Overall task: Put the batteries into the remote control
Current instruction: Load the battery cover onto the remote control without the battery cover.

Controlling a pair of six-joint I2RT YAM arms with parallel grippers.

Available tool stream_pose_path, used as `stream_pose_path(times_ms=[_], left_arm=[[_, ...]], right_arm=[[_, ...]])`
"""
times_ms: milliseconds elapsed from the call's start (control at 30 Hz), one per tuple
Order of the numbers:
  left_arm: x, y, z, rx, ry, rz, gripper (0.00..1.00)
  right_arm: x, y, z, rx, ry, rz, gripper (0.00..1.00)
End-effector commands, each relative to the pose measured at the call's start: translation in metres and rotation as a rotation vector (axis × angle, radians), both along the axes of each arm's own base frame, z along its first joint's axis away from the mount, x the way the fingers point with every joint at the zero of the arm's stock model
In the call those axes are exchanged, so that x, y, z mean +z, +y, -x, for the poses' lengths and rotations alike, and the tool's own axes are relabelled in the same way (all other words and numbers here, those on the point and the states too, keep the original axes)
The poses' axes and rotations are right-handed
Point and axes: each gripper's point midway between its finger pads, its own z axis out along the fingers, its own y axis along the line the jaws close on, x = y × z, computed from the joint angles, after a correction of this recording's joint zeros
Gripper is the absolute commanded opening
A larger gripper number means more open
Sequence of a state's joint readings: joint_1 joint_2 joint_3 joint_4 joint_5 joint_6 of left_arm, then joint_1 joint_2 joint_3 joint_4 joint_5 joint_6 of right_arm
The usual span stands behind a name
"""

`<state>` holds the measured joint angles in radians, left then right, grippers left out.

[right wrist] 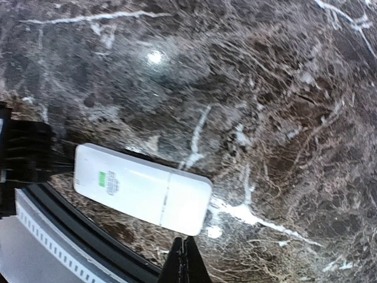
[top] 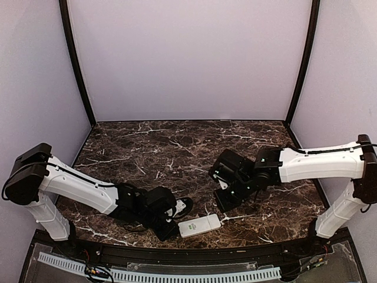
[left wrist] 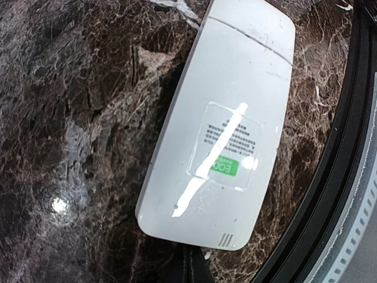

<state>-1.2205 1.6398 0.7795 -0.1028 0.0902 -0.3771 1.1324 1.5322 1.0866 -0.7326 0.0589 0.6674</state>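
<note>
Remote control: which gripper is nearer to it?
Left. The left gripper sits shut at the left end of the remote control; the right gripper, also shut, is farther back, beyond its right end.

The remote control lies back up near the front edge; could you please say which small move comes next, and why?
Probably lower the right gripper to the remote control's right end: the left jaws are shut at the remote's other end, and the cover looks closed, so it comes off first.

White remote control (top: 199, 226) with green label, dark brown white-veined marble table (top: 177, 147), lilac walls (top: 188, 53)
</note>
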Motion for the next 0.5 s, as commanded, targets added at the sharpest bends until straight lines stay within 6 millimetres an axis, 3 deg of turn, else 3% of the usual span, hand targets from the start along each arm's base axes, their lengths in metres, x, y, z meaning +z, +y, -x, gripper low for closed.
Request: stream_pose_path(times_ms=[0,200,300,367,467], left_arm=[[-0.025,0.037,0.009,-0.004,0.021,-0.149,0.00],[-0.026,0.037,0.009,-0.005,0.020,-0.150,0.00],[-0.027,0.036,0.010,-0.007,0.025,-0.152,0.00],[-0.027,0.036,0.010,-0.009,0.024,-0.150,0.00],[-0.027,0.035,0.010,-0.010,0.026,-0.148,0.00]], right_arm=[[0.010,0.025,0.002,0.049,0.000,-0.122,0.00],[-0.058,0.018,0.021,0.015,0.151,-0.076,0.00],[-0.081,0.009,0.027,-0.002,0.192,-0.029,0.00],[-0.082,0.008,0.029,0.002,0.202,-0.016,0.00],[-0.066,0.012,0.024,0.011,0.176,-0.031,0.00]])
